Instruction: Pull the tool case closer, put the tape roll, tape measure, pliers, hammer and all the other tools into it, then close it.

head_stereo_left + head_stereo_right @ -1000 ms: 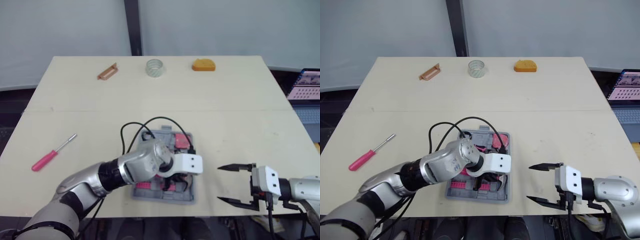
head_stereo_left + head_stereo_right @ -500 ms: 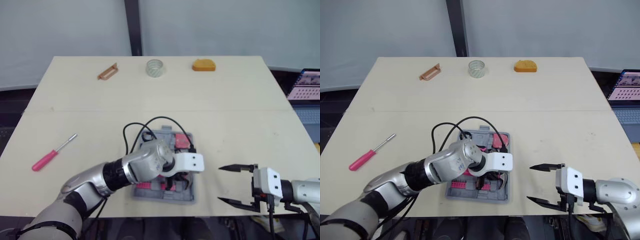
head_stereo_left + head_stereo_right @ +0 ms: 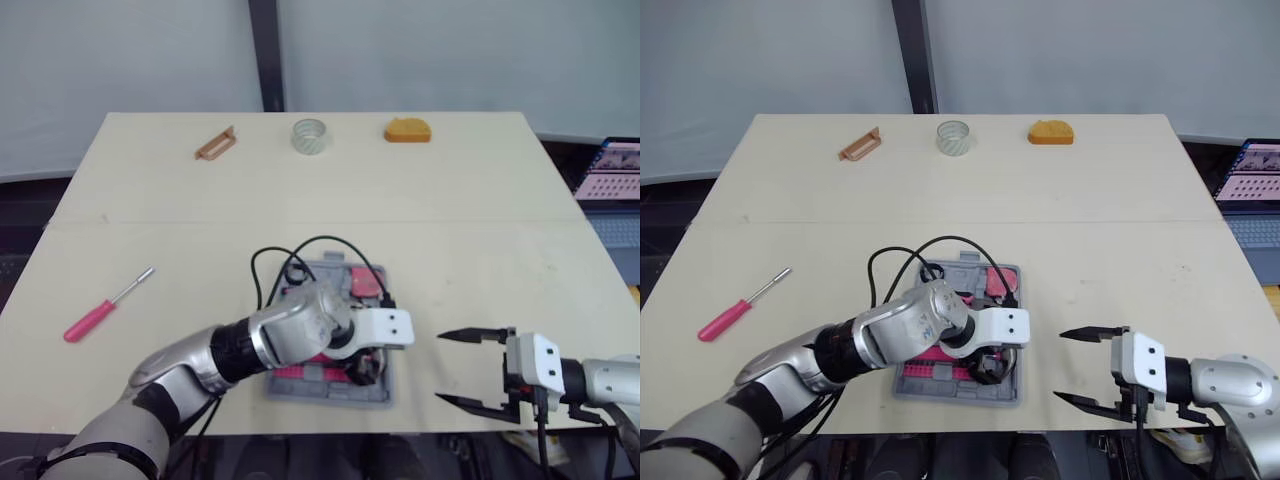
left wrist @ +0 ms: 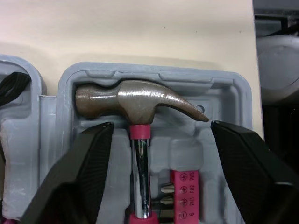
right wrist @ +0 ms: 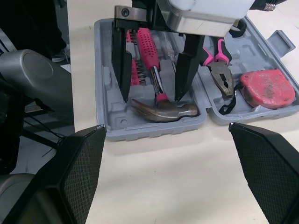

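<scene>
- the tool case (image 5: 154,130) lies open and flat at the near edge of the desk (image 3: 450,220), in front of us and a little left of the middle.
- the hammer (image 4: 140,100) lies in its moulded recess in one half of the case. its head is against the end wall, and its pink-collared shaft runs beside a pink holder of screwdriver bits (image 4: 187,186).
- in the other half lie the pliers (image 5: 220,74) with pink grips and, beside them, the red tape measure (image 5: 266,88).
- our left gripper (image 5: 152,98) hangs over the case. its fingers (image 4: 84,177) are spread apart on either side of the hammer's shaft, just behind the head. they grip nothing, and we cannot tell whether the tips touch the tray.
- our right gripper (image 3: 440,367) is over the desk's near edge, just right of the case and apart from it, its fingers (image 3: 475,335) wide apart and empty.
- a pink-handled screwdriver (image 3: 105,307) lies on the desk well to the left of the case.
- along the far edge the clear tape roll (image 3: 309,135) stands between a brown bracket-like piece (image 3: 214,143) on its left and an orange object (image 3: 407,130) on its right, all well apart from the case.
</scene>
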`<state>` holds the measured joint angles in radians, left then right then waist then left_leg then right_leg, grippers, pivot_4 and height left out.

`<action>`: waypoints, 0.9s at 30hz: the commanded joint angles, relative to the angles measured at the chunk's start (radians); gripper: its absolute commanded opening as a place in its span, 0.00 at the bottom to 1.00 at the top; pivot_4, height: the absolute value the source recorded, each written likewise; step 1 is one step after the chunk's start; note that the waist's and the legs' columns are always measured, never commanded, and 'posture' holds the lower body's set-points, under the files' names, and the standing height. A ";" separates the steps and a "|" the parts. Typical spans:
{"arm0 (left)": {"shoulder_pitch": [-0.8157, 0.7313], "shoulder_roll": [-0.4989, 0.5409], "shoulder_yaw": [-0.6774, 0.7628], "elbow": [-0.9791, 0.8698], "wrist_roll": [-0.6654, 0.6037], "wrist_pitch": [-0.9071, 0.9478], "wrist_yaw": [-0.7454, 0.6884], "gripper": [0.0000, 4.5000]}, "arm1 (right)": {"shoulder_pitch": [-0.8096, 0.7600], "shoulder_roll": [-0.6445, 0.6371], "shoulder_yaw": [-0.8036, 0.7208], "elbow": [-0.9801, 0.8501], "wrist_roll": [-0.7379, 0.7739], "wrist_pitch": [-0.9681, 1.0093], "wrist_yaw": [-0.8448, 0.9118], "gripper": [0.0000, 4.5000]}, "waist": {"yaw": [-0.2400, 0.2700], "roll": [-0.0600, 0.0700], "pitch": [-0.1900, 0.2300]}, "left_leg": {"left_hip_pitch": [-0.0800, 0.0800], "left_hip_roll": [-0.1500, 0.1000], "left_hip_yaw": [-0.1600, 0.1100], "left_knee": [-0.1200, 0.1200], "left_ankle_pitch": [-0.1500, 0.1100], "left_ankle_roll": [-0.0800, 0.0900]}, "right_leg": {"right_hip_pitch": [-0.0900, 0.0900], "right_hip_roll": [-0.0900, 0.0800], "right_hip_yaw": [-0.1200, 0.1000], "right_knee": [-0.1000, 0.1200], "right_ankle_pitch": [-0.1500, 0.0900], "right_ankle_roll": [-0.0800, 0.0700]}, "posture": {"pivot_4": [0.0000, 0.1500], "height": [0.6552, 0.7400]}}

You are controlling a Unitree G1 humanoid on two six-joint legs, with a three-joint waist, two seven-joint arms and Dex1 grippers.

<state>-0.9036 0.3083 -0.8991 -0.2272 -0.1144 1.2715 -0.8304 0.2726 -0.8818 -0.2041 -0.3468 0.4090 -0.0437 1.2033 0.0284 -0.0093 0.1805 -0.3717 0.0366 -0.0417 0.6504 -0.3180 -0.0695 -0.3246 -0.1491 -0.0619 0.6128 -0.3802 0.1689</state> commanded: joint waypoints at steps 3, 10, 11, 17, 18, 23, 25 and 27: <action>0.015 -0.048 0.166 -0.070 -0.078 0.051 0.028 0.68 | -0.013 0.006 -0.016 0.001 0.010 -0.010 -0.002 1.00 | 0.000 0.000 0.000 | 0.000 0.000 0.000 0.000 0.000 0.000 | 0.000 0.000 0.000 0.000 0.000 0.000 | 1.00 1.00; 0.146 -0.127 0.487 0.003 -0.158 -0.294 0.060 0.02 | -0.032 0.012 -0.007 0.011 0.008 -0.012 -0.003 1.00 | -0.001 0.000 0.000 | 0.000 0.000 0.000 0.001 0.000 0.000 | 0.000 0.000 0.000 0.000 0.000 0.000 | 1.00 1.00; 0.163 -0.127 0.513 0.018 -0.165 -0.370 0.045 0.02 | -0.035 0.013 -0.006 0.012 0.007 -0.012 -0.004 1.00 | -0.001 0.000 0.000 | 0.000 0.000 0.000 0.001 0.000 0.000 | 0.000 0.000 0.000 0.000 0.000 0.000 | 1.00 1.00; 0.237 -0.056 0.574 0.073 -0.204 -0.704 -0.133 0.02 | -0.044 0.017 -0.005 0.018 0.001 -0.012 -0.007 1.00 | -0.002 0.001 0.000 | 0.000 0.000 0.000 0.001 0.000 0.000 | 0.000 0.000 0.000 0.000 0.000 0.000 | 1.00 1.00; 0.247 -0.037 0.580 0.078 -0.215 -0.730 -0.166 0.02 | -0.046 0.017 -0.006 0.019 0.000 -0.011 -0.008 1.00 | -0.002 0.001 -0.001 | 0.000 0.000 0.000 0.001 0.000 0.000 | 0.000 0.000 0.000 0.000 0.000 0.000 | 1.00 1.00; 0.347 0.117 0.550 0.085 -0.217 -0.857 -0.360 0.02 | -0.052 0.016 -0.010 0.023 -0.002 -0.010 -0.005 1.00 | -0.005 0.002 -0.001 | 0.001 0.000 0.000 -0.001 0.000 0.000 | 0.000 0.000 -0.001 0.000 0.000 0.000 | 1.00 1.00; 0.380 0.135 0.554 0.117 -0.202 -0.914 -0.375 0.02 | -0.052 0.015 -0.013 0.022 -0.001 -0.009 -0.007 1.00 | -0.002 0.001 -0.001 | 0.001 0.000 0.000 0.000 0.000 0.000 | 0.000 0.000 -0.001 0.000 0.000 0.000 | 1.00 1.00; 0.412 0.142 0.555 0.162 -0.171 -0.992 -0.375 0.02 | -0.051 0.015 -0.016 0.019 0.000 -0.007 -0.007 1.00 | 0.002 0.001 -0.001 | 0.000 0.000 0.000 0.001 0.000 0.000 | 0.001 0.000 -0.001 0.000 0.000 0.000 | 1.00 1.00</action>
<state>-0.5011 0.4500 -0.3427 -0.0828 -0.3009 0.3442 -1.1952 0.2152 -0.8687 -0.2012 -0.3092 0.3978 -0.0438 1.2033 0.0302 -0.0079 0.1797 -0.3713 0.0366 -0.0417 0.6516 -0.3183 -0.0690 -0.3230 -0.1494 -0.0630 0.6125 -0.3801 0.1690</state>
